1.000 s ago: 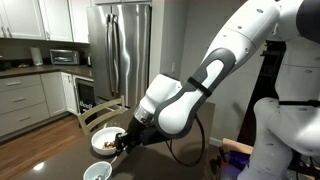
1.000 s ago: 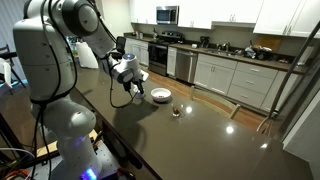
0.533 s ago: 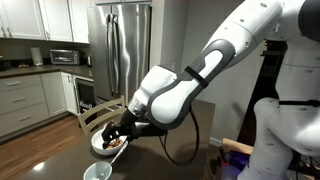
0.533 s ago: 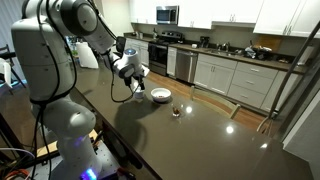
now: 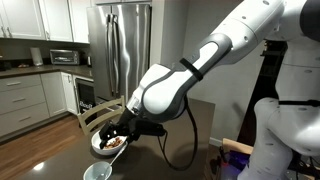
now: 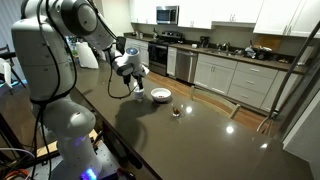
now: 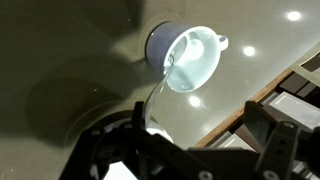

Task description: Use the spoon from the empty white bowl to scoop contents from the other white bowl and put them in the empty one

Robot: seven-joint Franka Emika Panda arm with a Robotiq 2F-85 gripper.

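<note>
In the wrist view the empty white bowl (image 7: 190, 58) stands ahead of my gripper (image 7: 196, 108) on the dark table. The slim pale spoon (image 7: 160, 85) rests in it, its handle leaning over the rim toward the left finger. The jaws stand wide open with a white bowl below between them. In an exterior view the gripper (image 5: 121, 135) hovers at the white bowl (image 5: 108, 144), with brown contents (image 5: 112, 143) showing inside. The empty bowl (image 5: 97, 172) sits closer to the camera. In an exterior view the gripper (image 6: 130, 82) hangs left of the white bowl (image 6: 160, 95).
The dark glossy table (image 6: 190, 140) stretches wide, with a small brown item (image 6: 177, 112) on it. The wooden floor shows past its edge on the right of the wrist view. A steel fridge (image 5: 120, 50) and kitchen cabinets (image 6: 230, 75) stand behind.
The jaws have spread from partly closed to wide open. The arm has shifted a little toward the two bowls and the elbow has risen.
</note>
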